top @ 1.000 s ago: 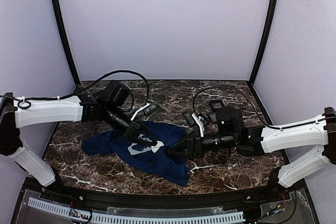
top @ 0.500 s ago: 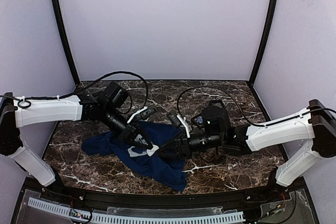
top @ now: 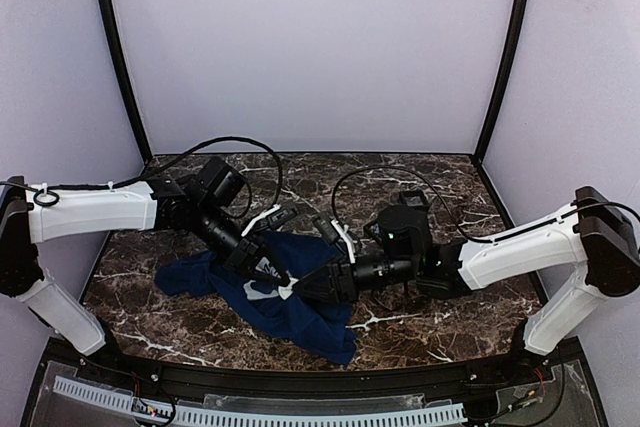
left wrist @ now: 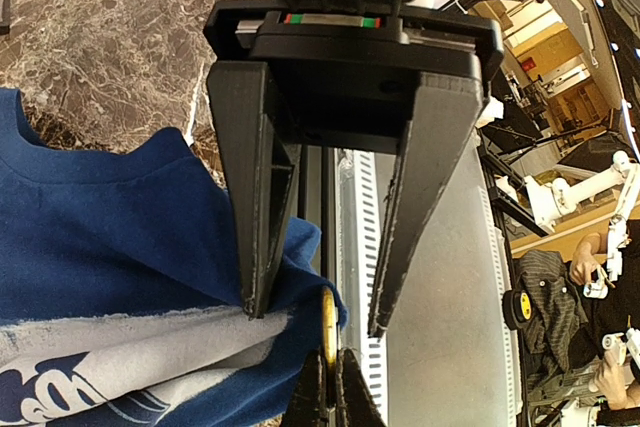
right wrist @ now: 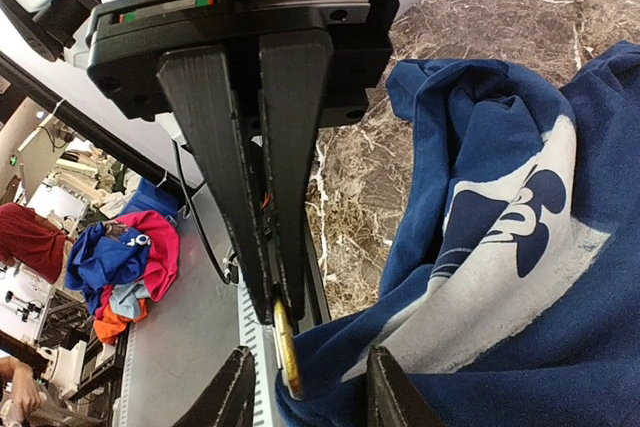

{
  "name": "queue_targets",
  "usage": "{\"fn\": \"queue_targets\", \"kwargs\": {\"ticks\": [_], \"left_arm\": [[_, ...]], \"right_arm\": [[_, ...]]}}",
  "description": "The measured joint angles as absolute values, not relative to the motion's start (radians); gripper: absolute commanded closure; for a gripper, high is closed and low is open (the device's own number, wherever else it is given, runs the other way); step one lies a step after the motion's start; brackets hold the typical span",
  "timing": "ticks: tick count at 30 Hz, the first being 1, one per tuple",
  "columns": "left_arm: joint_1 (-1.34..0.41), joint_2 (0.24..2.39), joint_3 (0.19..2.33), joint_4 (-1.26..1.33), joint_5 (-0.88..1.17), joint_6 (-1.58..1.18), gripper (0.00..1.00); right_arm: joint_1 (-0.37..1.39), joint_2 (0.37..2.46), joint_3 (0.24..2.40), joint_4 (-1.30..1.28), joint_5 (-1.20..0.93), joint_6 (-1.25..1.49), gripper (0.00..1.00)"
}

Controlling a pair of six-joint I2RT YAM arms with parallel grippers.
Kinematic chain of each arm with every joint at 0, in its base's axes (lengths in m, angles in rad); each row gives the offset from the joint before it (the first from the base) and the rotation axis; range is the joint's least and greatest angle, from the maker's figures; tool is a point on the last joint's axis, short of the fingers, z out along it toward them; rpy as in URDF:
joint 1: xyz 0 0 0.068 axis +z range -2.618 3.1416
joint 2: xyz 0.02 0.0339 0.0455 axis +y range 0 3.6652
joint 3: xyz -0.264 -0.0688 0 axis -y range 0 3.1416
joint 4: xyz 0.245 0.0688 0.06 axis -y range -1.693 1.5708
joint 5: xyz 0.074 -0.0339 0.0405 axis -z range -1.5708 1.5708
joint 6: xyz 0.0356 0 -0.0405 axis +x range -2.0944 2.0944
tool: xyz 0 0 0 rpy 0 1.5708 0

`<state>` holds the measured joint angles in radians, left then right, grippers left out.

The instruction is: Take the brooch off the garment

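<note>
The navy T-shirt [top: 300, 312] with its pale print lies crumpled at the table's middle front. The brooch [left wrist: 328, 319] shows edge-on as a thin gold-rimmed disc on a raised fold of the cloth; it also shows in the right wrist view [right wrist: 288, 359]. My right gripper [right wrist: 280, 315] is shut on the disc's rim; in the top view it [top: 300, 290] reaches in from the right. My left gripper [left wrist: 315, 317] is open and straddles the fold and the disc. One left fingertip [left wrist: 255, 302] presses on the shirt [left wrist: 110, 247]. The other fingertip is free of the cloth.
Two small black trays [top: 285, 213] [top: 327, 224] lie just behind the shirt. Black cables [top: 240, 142] loop over the back of the marble table [top: 420, 172]. A black rail and white slotted strip [top: 260, 415] run along the front edge. Walls enclose three sides.
My right arm has swung left across the shirt until its gripper met the raised fold at my left gripper. The left arm has barely moved.
</note>
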<state>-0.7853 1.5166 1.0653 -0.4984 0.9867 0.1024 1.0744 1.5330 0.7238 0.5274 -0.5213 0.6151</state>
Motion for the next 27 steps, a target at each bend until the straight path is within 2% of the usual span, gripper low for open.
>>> {"fn": "queue_targets", "kwargs": {"ticks": [13, 27], "left_arm": [[-0.785, 1.517, 1.065, -0.500, 0.981, 0.102, 0.99], [-0.780, 1.517, 1.065, -0.506, 0.940, 0.102, 0.99]], "right_arm": [[1.080, 1.556, 0.743, 0.516, -0.495, 0.616, 0.75], [1.105, 1.567, 0.759, 0.485, -0.379, 0.599, 0.82]]}}
